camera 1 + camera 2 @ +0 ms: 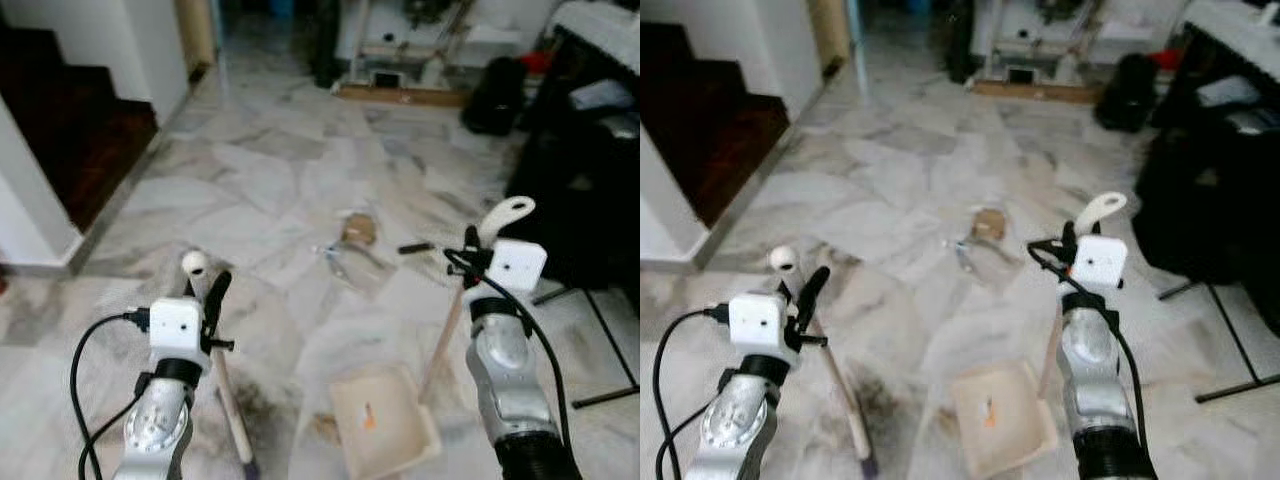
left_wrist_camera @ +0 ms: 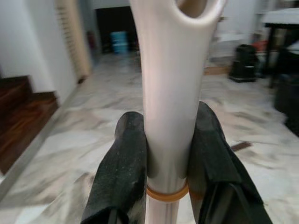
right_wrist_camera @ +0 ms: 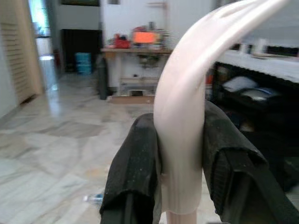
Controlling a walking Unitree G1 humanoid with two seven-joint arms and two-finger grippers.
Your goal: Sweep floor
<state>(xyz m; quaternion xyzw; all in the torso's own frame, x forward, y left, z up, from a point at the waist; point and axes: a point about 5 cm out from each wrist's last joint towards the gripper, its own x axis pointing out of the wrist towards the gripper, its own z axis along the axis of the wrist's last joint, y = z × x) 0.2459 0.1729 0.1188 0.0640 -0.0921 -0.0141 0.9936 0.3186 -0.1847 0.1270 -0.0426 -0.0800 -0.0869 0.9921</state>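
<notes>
head cam, marble floor [image 1: 270,170] ahead of me. left gripper [image 2: 170,154] sits lower left of the frame, both black fingers [image 2: 122,168] clamped on the cream handle of the broom [image 1: 228,395]; the rounded handle end pokes up just above the wrist, and the stick slants down toward the bottom edge, where a dark tip touches the floor. right gripper [image 3: 180,154] sits at right of centre, fingers pressed on either side of the curved cream grip of the dustpan [image 1: 385,415]; its thin pole runs down and left to the pale tray, which rests on the floor at lower centre. a small orange bit lies inside the tray.

debris [image 1: 357,230] lies mid-frame, well ahead of the pan: a brownish crumpled piece, with a clear wrapper-like scrap just below it. a short dark object sits on the floor just right of those; i can't tell what it is.

dark wooden stairs [image 1: 70,130] upper left. black bag [image 1: 495,95] upper right, near dark furniture along the right edge.
</notes>
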